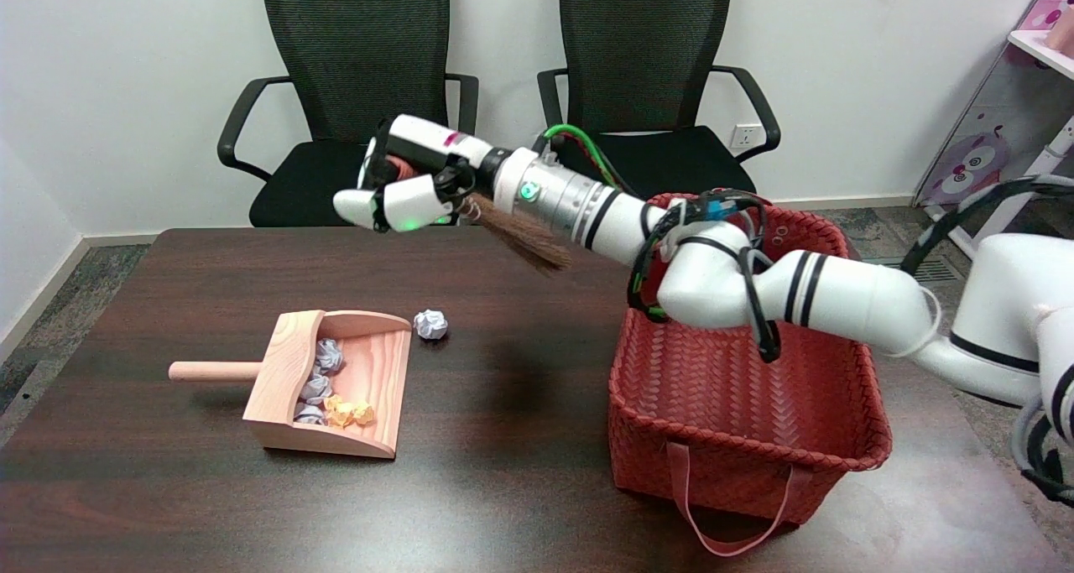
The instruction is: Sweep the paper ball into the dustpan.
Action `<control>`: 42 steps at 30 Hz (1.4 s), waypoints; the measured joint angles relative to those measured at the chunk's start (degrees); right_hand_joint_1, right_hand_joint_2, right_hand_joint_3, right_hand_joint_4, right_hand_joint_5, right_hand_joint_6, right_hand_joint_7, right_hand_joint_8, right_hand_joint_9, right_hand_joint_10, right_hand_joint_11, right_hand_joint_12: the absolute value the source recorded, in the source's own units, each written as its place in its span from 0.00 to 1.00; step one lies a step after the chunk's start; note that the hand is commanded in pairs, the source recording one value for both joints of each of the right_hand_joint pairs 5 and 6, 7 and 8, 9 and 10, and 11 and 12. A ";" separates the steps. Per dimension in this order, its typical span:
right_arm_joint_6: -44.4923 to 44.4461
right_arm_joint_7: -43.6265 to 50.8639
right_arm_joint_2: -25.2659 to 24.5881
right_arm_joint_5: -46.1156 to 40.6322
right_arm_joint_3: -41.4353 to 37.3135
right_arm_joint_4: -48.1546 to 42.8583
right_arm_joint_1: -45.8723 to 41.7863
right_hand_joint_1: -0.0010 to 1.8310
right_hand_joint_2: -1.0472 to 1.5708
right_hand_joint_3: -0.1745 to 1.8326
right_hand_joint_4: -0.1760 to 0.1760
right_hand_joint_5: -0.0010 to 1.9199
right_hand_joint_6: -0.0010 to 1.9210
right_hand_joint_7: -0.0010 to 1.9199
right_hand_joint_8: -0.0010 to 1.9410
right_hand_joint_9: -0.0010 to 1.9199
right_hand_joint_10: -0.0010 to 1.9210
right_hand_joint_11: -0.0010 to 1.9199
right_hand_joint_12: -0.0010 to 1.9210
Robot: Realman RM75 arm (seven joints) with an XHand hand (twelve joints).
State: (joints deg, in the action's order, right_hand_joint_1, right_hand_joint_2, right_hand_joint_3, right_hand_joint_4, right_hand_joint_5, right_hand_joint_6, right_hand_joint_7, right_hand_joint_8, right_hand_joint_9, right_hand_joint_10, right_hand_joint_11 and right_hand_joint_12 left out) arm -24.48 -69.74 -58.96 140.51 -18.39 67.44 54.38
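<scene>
A wooden dustpan [277, 388] lies on the dark table, its handle pointing left and its mouth facing right. Inside it sit several crumpled paper balls, white ones [319, 380] and yellow ones [351, 412]. One white paper ball [430, 324] rests on the table just beyond the pan's upper right corner. My right hand [407, 189] is raised well above the table's far side and grips a small broom [524, 237], whose brown bristles trail back to the right under the wrist.
A red woven basket [738, 439] with a strap handle stands on the table's right side, under my right forearm. Two black office chairs [352, 95] stand behind the table. A shelf unit [1007, 95] is at the far right.
</scene>
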 measured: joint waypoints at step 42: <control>-0.40 -25.09 -19.04 12.09 4.50 -22.32 -1.99 0.54 1.00 0.45 0.49 1.00 1.00 1.00 0.99 1.00 1.00 1.00 1.00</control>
State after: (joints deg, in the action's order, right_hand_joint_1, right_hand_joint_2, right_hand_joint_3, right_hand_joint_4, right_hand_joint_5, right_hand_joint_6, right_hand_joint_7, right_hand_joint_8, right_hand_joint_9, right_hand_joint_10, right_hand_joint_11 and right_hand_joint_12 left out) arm -24.88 -94.83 -78.00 152.60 -13.89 45.13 52.39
